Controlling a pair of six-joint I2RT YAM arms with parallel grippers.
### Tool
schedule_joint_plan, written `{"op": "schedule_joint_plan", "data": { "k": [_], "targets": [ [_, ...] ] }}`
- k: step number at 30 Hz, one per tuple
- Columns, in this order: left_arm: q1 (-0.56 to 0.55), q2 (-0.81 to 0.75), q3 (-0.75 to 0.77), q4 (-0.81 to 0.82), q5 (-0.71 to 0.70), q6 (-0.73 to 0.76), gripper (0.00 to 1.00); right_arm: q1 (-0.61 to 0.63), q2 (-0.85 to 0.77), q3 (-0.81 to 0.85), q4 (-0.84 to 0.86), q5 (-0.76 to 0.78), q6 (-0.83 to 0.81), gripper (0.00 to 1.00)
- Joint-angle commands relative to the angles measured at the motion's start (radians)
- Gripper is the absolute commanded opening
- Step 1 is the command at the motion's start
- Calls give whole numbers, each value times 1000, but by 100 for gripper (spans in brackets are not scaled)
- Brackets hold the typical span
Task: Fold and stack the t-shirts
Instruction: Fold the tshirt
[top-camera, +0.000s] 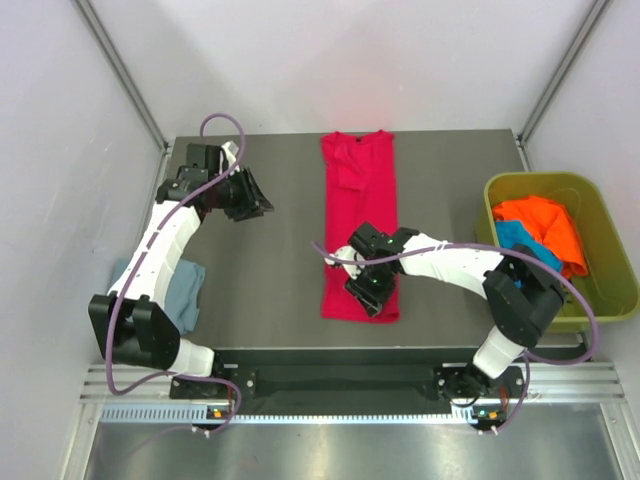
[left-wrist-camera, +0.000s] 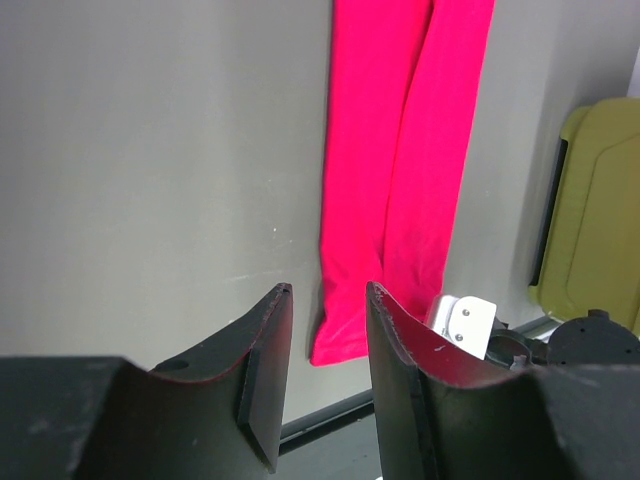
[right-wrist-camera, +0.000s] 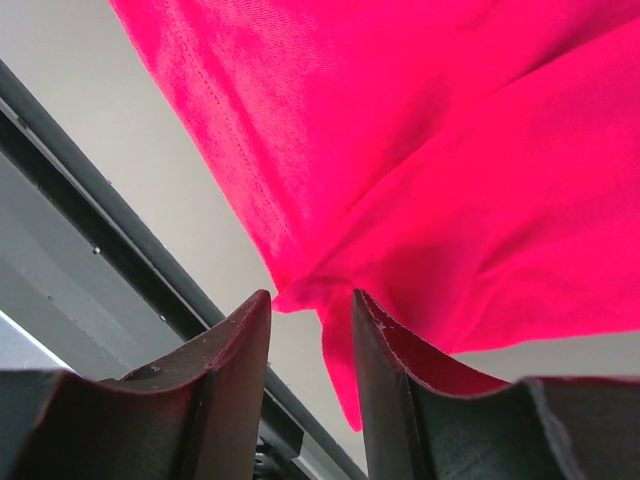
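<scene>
Apparently the red t-shirt (top-camera: 358, 190) lies in the middle of the counter (top-camera: 270, 280) as a long narrow strip with its sides turned in, so the next fold probably goes along its length. For this reason the right fingers (right-wrist-camera: 240, 350) hang over its near corner, apart and pinching nothing. The left fingers (left-wrist-camera: 265, 345), also apart and empty, hover at the far left, out of the way. The grey-blue t-shirt (top-camera: 185, 290) hangs at the left edge. The orange t-shirt (top-camera: 545, 225) and the turquoise t-shirt (top-camera: 515, 237) lie in the olive bin (top-camera: 605, 240).

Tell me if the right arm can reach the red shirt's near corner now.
Probably yes: the right gripper hangs open over the red shirt, that corner just ahead of its fingertips, nothing between.
</scene>
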Motion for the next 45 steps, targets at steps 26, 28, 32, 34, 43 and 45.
{"op": "schedule_joint_plan", "data": {
  "k": [26,28,32,34,43,45],
  "targets": [
    [25,-53,-36,66,72,-39,41,74,0,78,-6,37,-23,9],
    [25,-49,-29,68,75,-42,41,89,-3,89,-18,19,-22,9],
    [27,-49,-26,74,79,-45,41,113,-10,104,-26,5,-14,8],
    [25,-50,-30,74,81,-48,41,123,-3,107,-27,-3,-9,9],
    [27,-35,-29,83,87,-53,41,130,38,162,-29,-28,0,7],
    [27,-27,-29,89,90,-59,41,132,43,162,-23,-35,6,10]
  ]
}}
